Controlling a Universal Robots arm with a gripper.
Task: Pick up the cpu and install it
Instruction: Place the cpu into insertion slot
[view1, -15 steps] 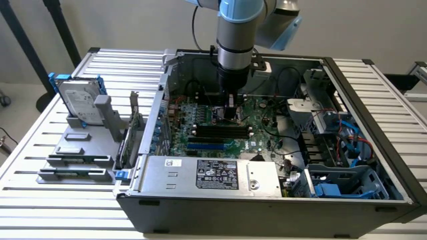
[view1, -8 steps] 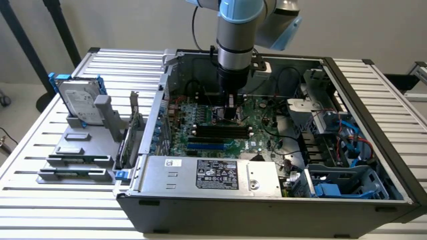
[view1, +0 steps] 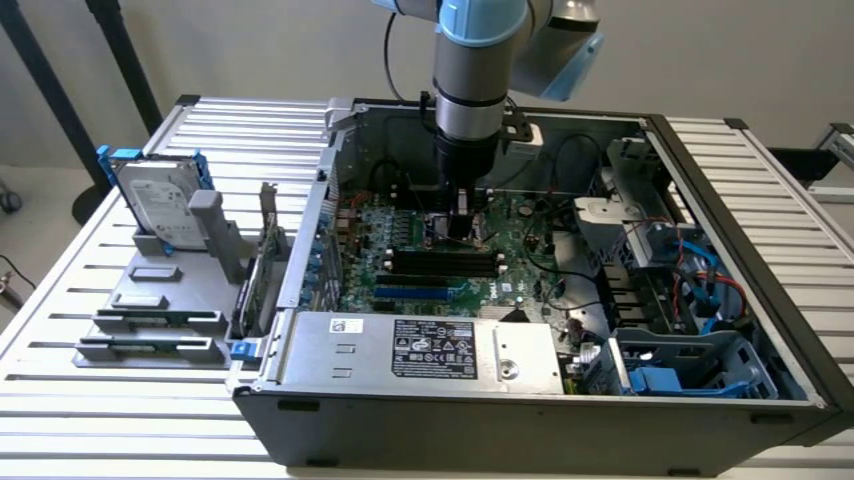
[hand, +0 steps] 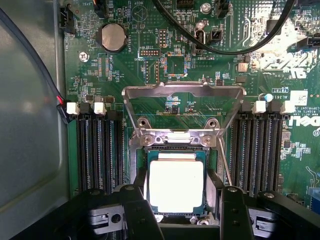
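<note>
Cpu (hand: 176, 186) flat in socket (hand: 173, 139), gripped between fingers (hand: 140, 212), one against each side, no gap. Exterior view: fingers at 12 o'clock from power supply (view1: 420, 350), over motherboard (view1: 400, 240).

The computer case (view1: 534, 430) sits on the tabletop (view1: 80, 400), toward the exterior view's right edge. The hard drive (view1: 158, 205) stands by the left edge of that view. Inside the case lies the board (view1: 387, 250). The cpu (hand: 176, 186) sits on it, between memory slots (hand: 97, 150), under the gripper (view1: 461, 232).
</note>
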